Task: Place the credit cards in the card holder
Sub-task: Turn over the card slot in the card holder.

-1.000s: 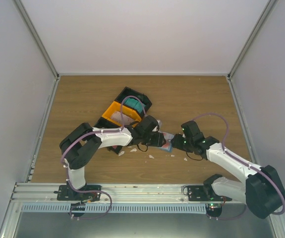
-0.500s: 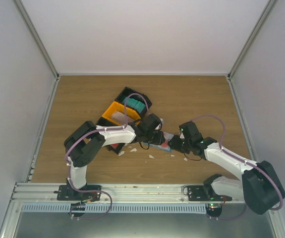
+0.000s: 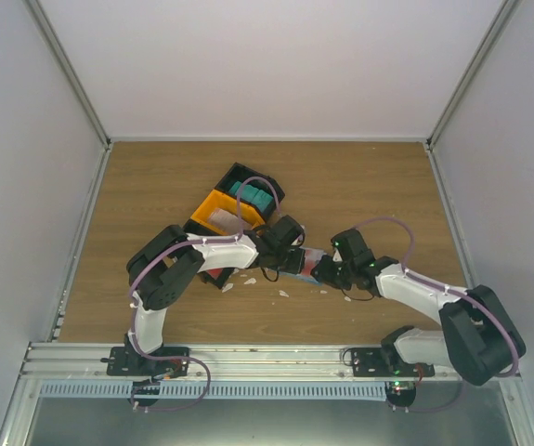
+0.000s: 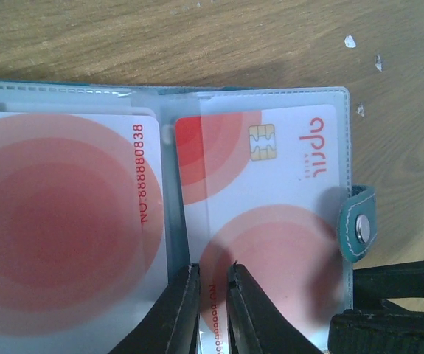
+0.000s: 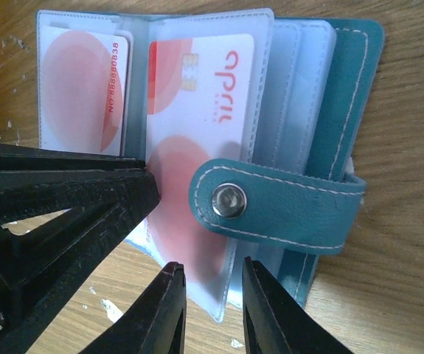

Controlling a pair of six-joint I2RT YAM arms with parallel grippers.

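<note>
Two red-marked credit cards (image 4: 270, 169) sleeved in open card holder (image 5: 348, 81); teal stack (image 3: 253, 197) in bin (image 3: 213, 206); left gripper (image 4: 213, 273) nearly closed, grip unclear; right gripper (image 5: 213, 265) parted; wooden table (image 3: 359, 177), white walls (image 3: 267, 65).

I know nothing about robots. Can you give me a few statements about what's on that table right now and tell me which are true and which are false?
1. The card holder lies open on the table. True.
2. The chip card inside it shows blue circles. False: its circles are red.
3. The holder's snap tab carries a metal stud. True.
4. The black-and-orange bin has nothing in it. False: a teal stack sits in one compartment.
5. Only one gripper is at the holder. False: the left gripper and the right gripper are both at its edge.
</note>
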